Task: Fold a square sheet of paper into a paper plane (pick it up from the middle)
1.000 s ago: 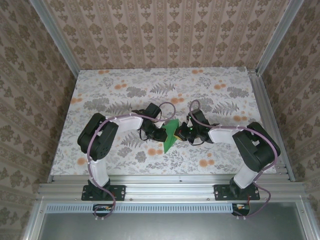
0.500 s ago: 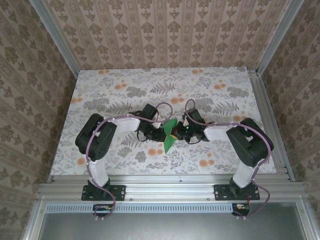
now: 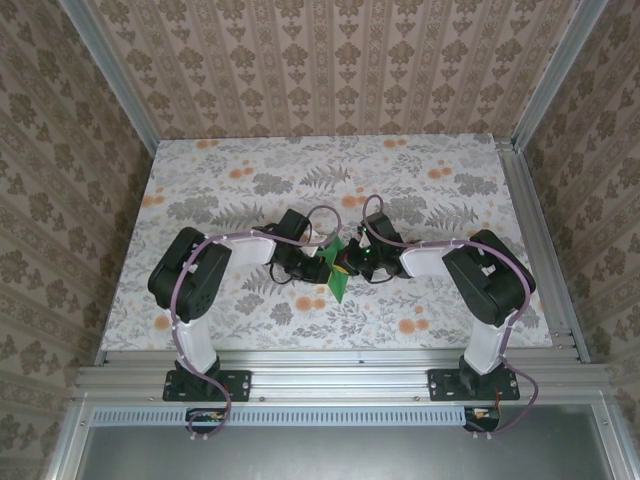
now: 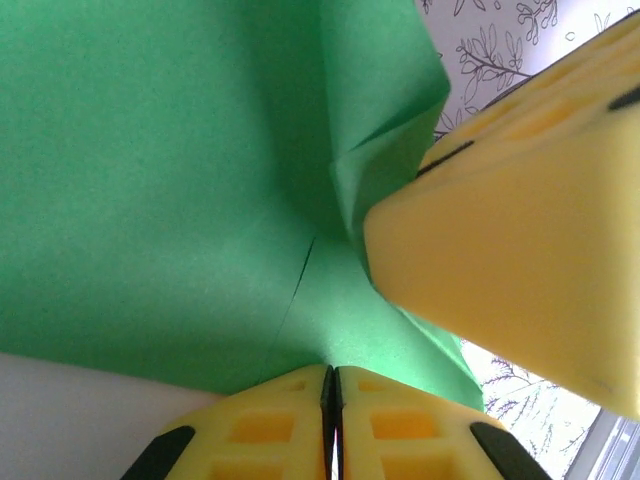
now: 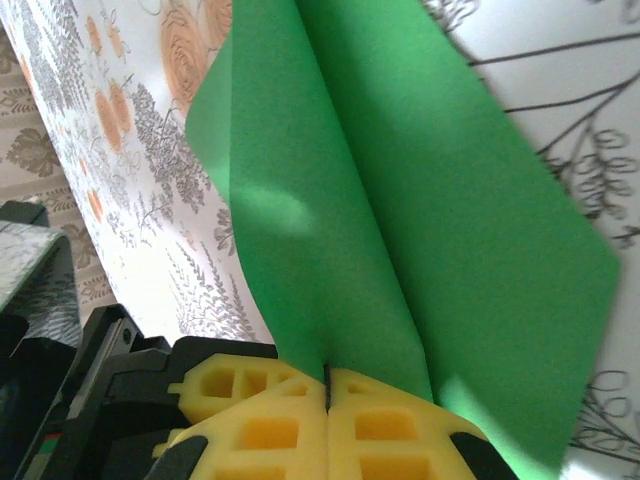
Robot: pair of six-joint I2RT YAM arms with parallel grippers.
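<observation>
Table [image 3: 200, 195]: you see its floral top across the middle of the overhead frame, with patterned walls on three sides.
Left arm [image 3: 190, 285]: it rises from the lower left of the overhead frame and bends in toward the centre.
Right arm [image 3: 490, 285]: it mirrors this from the lower right, and its wrist meets the other at the centre.
Sheet of paper [image 3: 338, 284]: bright green and folded along a crease, it sits at the centre of the overhead frame between your two hands. It fills the upper left of the left wrist view [image 4: 150, 180], creased and buckled near the yellow pads. In the right wrist view [image 5: 400, 230] it runs as two long flaps from the bottom centre to the top and out to the right, above the table's pattern.
Left hand [image 4: 332, 375]: at bottom centre, it is nearly shut at the sheet's edge with a narrow gap between the pads.
Right hand [image 5: 327, 378]: at bottom centre, it is clenched on the fold with the paper pinched in the seam. One of its pads [image 4: 520, 230] touches the paper at the right of the left wrist view.
</observation>
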